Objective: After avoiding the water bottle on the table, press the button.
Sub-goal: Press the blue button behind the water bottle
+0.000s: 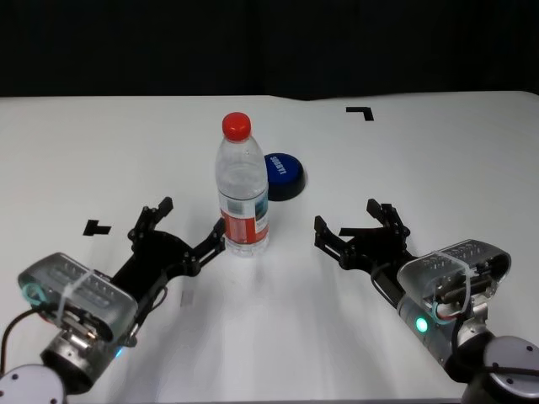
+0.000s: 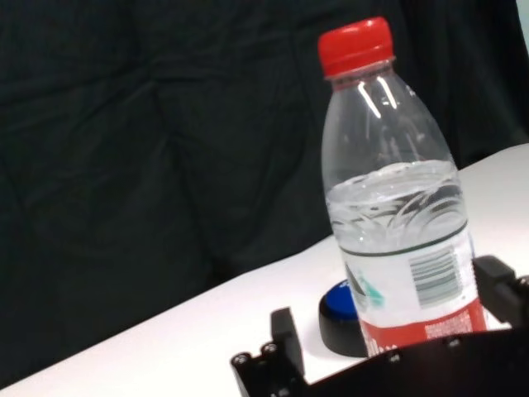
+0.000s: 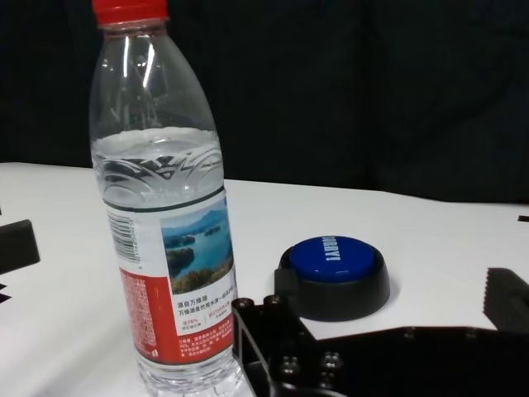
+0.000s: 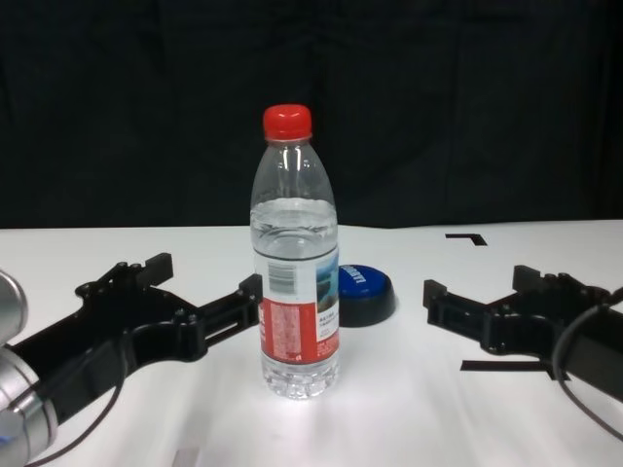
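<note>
One water bottle (image 1: 242, 195) stands on the one white table (image 1: 438, 160), and one blue button (image 1: 283, 175) sits there too. Three black tape marks (image 1: 360, 112) show on the tabletop. Two robot hands are in view, the left hand (image 1: 187, 227) and the right hand (image 1: 357, 223).

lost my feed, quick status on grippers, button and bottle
Left gripper and right gripper open, low over table. Button unpressed. Water bottle upright just in front of it, by left fingers.

A dark black curtain (image 4: 146, 107) hangs in folds behind the brightly lit scene.
</note>
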